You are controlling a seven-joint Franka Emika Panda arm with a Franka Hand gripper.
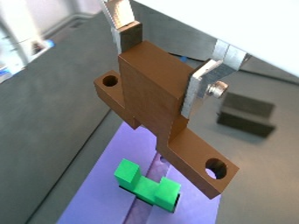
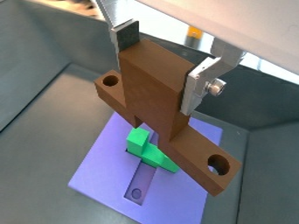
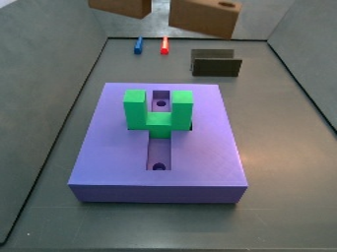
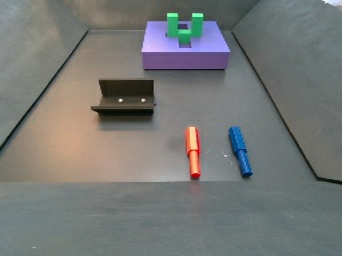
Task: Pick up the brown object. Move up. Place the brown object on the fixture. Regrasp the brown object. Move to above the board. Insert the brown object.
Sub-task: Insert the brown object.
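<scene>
My gripper (image 1: pixel 163 63) is shut on the brown object (image 1: pixel 152 105), its silver fingers (image 1: pixel 201 86) clamping the piece's wide middle; both wrist views show this (image 2: pixel 163 63). The crosspiece with a round hole at each end hangs below the fingers. The piece is held high above the purple board (image 2: pixel 100 179) and its green U-shaped block (image 2: pixel 149 150). In a side view the brown object (image 3: pixel 208 15) shows at the top edge, above the board (image 3: pixel 118 148) and the green block (image 3: pixel 156 110). The fixture (image 3: pixel 216 64) stands empty behind the board.
A red pen (image 4: pixel 193 152) and a blue pen (image 4: pixel 239 150) lie on the floor, away from the board (image 4: pixel 187 50). The fixture (image 4: pixel 124 97) stands between them and the board. Grey walls enclose the floor.
</scene>
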